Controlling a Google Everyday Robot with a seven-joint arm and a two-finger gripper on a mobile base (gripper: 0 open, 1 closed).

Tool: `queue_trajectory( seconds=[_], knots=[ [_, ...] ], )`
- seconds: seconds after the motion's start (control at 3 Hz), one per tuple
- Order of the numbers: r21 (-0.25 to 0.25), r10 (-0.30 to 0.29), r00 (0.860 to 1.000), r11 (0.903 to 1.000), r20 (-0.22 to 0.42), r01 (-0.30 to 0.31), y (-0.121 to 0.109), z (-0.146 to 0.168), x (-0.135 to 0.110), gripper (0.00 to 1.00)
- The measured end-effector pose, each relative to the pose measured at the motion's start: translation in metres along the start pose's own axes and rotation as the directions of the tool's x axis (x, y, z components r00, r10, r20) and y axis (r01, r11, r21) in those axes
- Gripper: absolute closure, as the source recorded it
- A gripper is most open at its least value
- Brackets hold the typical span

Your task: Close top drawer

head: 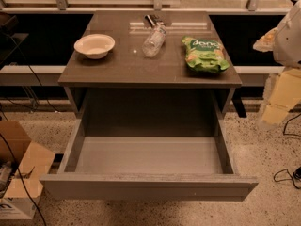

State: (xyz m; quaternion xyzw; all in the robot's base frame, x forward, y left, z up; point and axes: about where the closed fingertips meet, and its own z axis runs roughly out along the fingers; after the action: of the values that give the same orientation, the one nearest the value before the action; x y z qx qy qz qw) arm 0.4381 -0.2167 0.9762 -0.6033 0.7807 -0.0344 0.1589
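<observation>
The top drawer (148, 188) is pulled far out of the grey cabinet toward me. Its long plain front is nearest to me, and its lighter grey inner floor (148, 154) is bare. My gripper (275, 109) hangs at the right edge of the view, beside the cabinet's right side. It is above the floor and to the right of the drawer's right wall, apart from it. The white arm (289, 36) rises above it. The other drawer fronts are hidden below the open drawer.
On the cabinet top (122, 67) are a white bowl (94, 45), a clear plastic bottle (154, 40) lying on its side, and a green chip bag (204, 54). A cardboard box (21, 171) stands on the floor at left. Cables (287, 175) lie on the floor at right.
</observation>
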Motion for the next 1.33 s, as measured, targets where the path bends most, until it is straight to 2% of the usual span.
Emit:
queue_trajectory(
  seconds=[0.33, 0.67, 1.0, 1.33],
  knots=[
    [0.000, 0.000, 1.000, 1.0000, 0.000, 0.000, 0.000, 0.000, 0.000, 0.00],
    [0.009, -0.001, 1.000, 1.0000, 0.003, 0.001, -0.001, -0.002, -0.001, 0.13],
    [-0.005, 0.037, 0.999, 0.9993, 0.022, -0.037, 0.017, 0.011, -0.004, 0.36],
    [-0.051, 0.093, 0.995, 0.9945, 0.036, -0.091, 0.045, 0.049, -0.009, 0.60]
  ],
)
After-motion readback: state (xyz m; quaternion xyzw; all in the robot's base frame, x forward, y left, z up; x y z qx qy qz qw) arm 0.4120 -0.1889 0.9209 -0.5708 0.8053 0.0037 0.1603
